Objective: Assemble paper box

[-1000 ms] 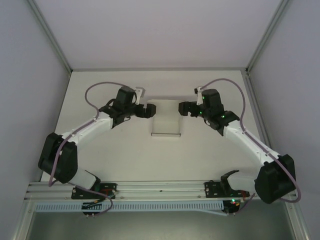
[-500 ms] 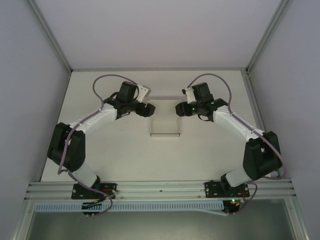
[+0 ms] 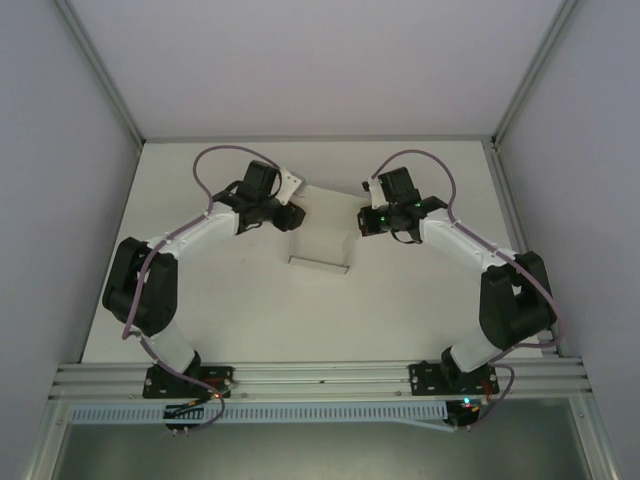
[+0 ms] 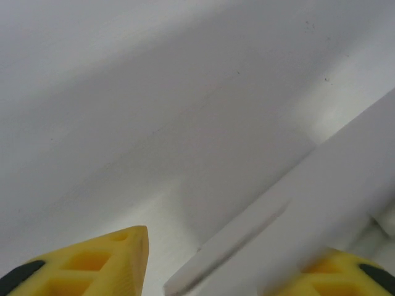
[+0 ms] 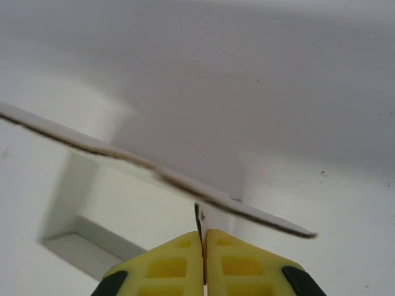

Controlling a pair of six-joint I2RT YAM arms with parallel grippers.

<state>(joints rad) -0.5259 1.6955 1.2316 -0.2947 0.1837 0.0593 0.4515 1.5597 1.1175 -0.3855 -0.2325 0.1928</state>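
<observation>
The paper box is an open white card box standing at the back middle of the table, one flap turned up along its near edge. My left gripper is at its left side and my right gripper at its right side. In the right wrist view the yellow fingers of the right gripper are pressed together on a thin upright flap, with a card edge running across above them. In the left wrist view the left gripper has its fingers apart, a slanted flap lying between them against the right one.
The white table is boxed in by pale walls on the left, right and back, with metal posts at the corners. An aluminium rail carrying the arm bases runs along the near edge.
Both arms have come down a little and closed in on the box. The right gripper shut on a flap, the left jaws narrowed, and the box slid left and turned a little.
</observation>
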